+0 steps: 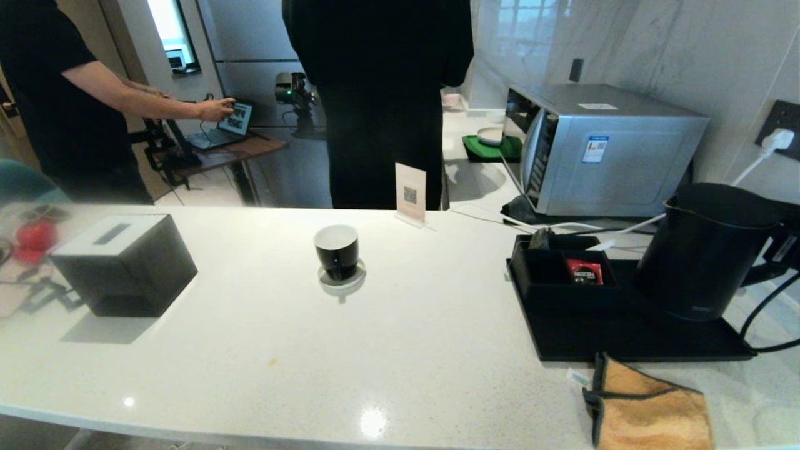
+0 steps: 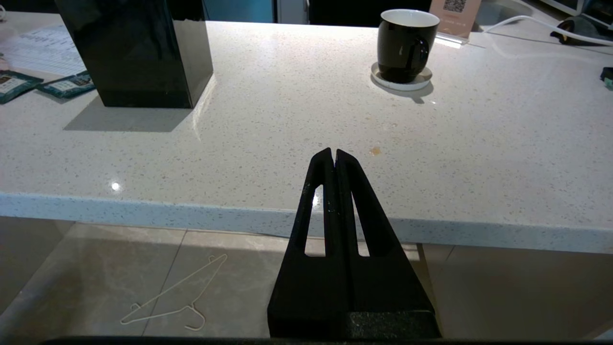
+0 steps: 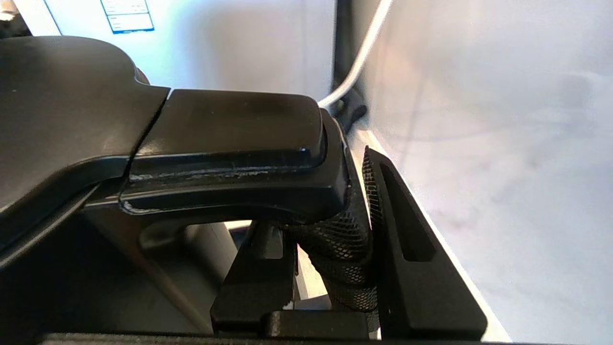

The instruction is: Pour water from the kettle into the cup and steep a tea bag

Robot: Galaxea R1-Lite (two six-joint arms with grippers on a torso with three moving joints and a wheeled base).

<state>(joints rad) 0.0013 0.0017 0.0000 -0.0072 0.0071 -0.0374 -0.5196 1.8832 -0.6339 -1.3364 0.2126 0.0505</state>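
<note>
Left gripper (image 2: 334, 155) hung parked off the near desk edge, jaws pressed together. Right gripper (image 3: 330, 249) reached at far right, jaws clamped around a handle.

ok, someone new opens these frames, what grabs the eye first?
Probably the matte black tapered kettle on the black tray at the counter's right, its handle clamped in the right gripper. Next, the glossy black mug on its white saucer mid-counter, with two people in black standing behind.

Slotted matte-black tapered fingers (image 2: 352, 206)
</note>
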